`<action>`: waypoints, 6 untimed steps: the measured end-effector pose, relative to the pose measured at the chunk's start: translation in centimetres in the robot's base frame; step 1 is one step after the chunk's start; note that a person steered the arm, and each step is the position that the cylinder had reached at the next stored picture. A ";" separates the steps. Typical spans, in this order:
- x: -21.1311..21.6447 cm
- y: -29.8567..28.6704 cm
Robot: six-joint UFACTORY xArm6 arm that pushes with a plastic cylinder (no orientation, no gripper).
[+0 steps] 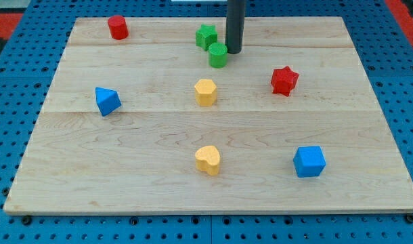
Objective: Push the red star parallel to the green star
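The red star (pixel 284 80) lies on the wooden board's right half, a little above the middle. The green star (pixel 206 35) lies near the view's top centre. A green cylinder (pixel 218 55) sits just below and right of the green star. My tip (pixel 233 51) comes down from the view's top and rests just right of the green cylinder, close to it or touching it. The tip is up and left of the red star, well apart from it.
A red cylinder (pixel 118 28) stands at the top left. A blue triangular block (pixel 107 101) is at the left. A yellow hexagonal block (pixel 205 92) is at centre, a yellow heart (pixel 208 160) below it. A blue cube (pixel 309 162) is at the lower right.
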State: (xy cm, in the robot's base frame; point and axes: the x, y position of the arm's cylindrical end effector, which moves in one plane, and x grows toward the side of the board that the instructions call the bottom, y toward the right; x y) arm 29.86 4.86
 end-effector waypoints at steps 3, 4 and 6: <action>7.1 2.2; 10.7 7.3; 4.5 12.9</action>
State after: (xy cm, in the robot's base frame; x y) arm 34.36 17.72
